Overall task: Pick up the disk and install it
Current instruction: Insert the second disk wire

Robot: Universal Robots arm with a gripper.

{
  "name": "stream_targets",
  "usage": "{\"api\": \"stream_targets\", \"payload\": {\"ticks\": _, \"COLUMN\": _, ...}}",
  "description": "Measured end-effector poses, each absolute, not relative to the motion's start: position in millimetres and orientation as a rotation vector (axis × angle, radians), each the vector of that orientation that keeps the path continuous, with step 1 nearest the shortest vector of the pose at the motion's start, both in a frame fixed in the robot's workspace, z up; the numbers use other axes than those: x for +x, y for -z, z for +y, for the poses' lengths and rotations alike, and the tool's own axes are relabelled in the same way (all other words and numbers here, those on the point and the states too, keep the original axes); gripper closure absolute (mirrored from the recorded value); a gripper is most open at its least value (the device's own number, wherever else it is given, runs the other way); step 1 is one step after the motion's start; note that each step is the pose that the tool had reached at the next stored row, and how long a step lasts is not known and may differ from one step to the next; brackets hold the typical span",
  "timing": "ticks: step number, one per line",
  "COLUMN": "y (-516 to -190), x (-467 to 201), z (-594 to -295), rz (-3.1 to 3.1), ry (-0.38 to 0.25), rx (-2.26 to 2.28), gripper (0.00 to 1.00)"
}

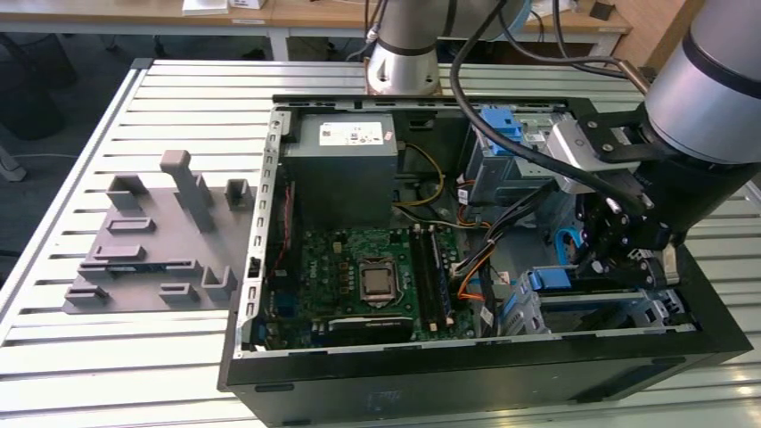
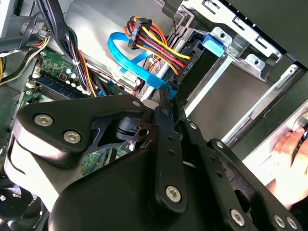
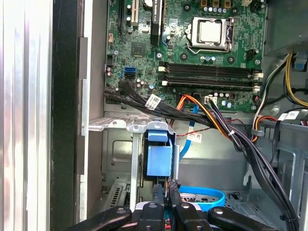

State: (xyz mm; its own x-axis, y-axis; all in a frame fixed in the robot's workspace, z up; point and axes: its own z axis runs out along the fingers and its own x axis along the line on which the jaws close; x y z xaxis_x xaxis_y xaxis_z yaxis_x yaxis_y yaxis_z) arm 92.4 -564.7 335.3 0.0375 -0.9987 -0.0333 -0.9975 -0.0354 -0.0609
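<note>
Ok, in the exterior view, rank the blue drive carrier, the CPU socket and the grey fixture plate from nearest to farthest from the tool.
1. Blue drive carrier: in the bay just beside the tool, toward the exterior view's left.
2. CPU socket: mid-motherboard, further left.
3. Grey fixture plate: outside the case, on the table at far left.

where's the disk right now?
The disk stands on edge in the drive cage at the exterior view's lower right corner of the open case, beside the motherboard, with the gripper right at its end.
</note>
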Motion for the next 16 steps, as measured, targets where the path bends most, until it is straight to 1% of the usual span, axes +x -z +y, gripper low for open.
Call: {"api": "stream_targets", "payload": {"ticks": 16, "y": -332.4, "x": 93.7, "z": -564.7, "rz": 2.134, "ry": 0.028, "rx": -2.213, "gripper": 0.84}}
